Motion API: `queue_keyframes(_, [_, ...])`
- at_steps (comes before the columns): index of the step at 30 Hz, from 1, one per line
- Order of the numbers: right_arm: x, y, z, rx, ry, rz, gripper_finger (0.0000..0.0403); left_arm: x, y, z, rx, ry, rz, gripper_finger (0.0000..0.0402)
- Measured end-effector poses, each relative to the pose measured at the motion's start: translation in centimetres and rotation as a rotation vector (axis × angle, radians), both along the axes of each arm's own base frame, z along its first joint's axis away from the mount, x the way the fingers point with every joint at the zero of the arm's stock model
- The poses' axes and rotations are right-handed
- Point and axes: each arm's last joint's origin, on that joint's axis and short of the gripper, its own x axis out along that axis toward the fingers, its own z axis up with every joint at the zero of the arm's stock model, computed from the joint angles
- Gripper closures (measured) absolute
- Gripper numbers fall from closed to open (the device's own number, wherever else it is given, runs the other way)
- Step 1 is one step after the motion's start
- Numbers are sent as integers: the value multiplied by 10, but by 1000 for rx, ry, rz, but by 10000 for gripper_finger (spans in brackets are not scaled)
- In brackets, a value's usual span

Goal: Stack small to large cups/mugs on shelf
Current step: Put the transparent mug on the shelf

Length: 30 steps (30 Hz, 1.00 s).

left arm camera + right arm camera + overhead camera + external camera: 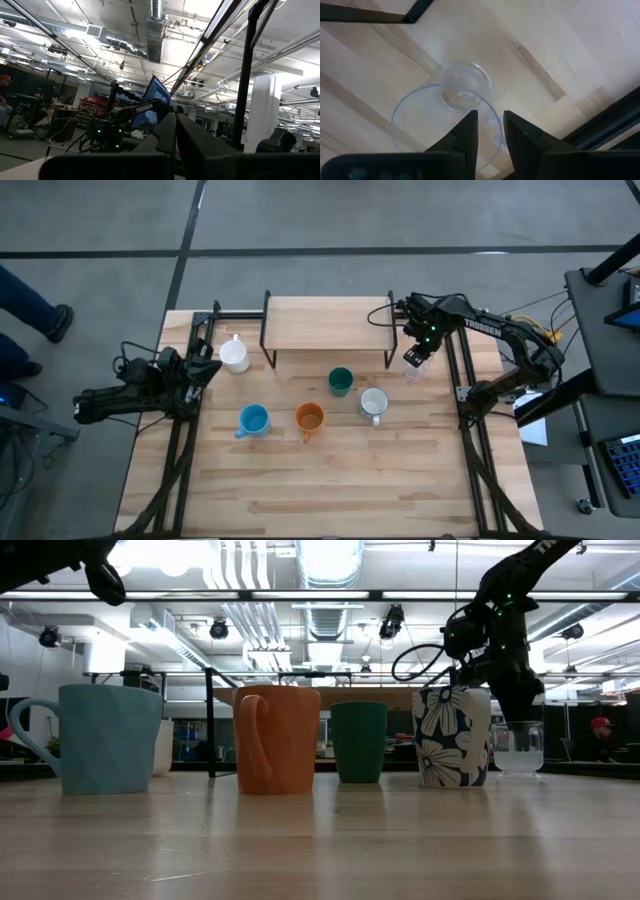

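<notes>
A clear glass (414,368) stands on the table just right of the light-wood shelf (325,323), and my right gripper (416,358) is closing on it from above. The teal mug (340,381), a flowered white mug (374,404), the orange mug (309,418) and the light blue mug (253,420) stand on their bases in front of the shelf. A plain white mug (234,355) stands left of the shelf. My left gripper (207,368) is shut and empty beside that white mug. My right gripper straddles the glass's wall at the rim (493,125), with one finger (467,132) inside the glass and the other (522,140) outside. The fingers point down from above. The glass stands upright below them, with its base (518,768) at the tabletop.
The shelf's black metal legs (391,345) stand close to the glass. Black arm frames run along the table's left edge (180,440) and right edge (478,440). The wood in front of the mugs (330,490) is bare. A person's leg (30,305) shows off the table's far left.
</notes>
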Motion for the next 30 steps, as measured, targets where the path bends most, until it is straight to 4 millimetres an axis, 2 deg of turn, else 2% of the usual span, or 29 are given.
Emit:
queue_keyframes(17, [-5, 5, -17, 5, 38, -19, 323, 0, 0, 0, 0, 0, -1, 402])
queue_keyframes(21, [-5, 4, -17, 1, 34, -20, 341, 0, 0, 0, 1, -1, -2, 402])
queue_keyframes(26, [-5, 4, -17, -2, 31, -20, 387, 0, 0, 0, 2, 0, -3, 402])
queue_keyframes(30, [-5, 4, -17, -3, 30, -19, 393, 0, 0, 0, 1, 0, -3, 402])
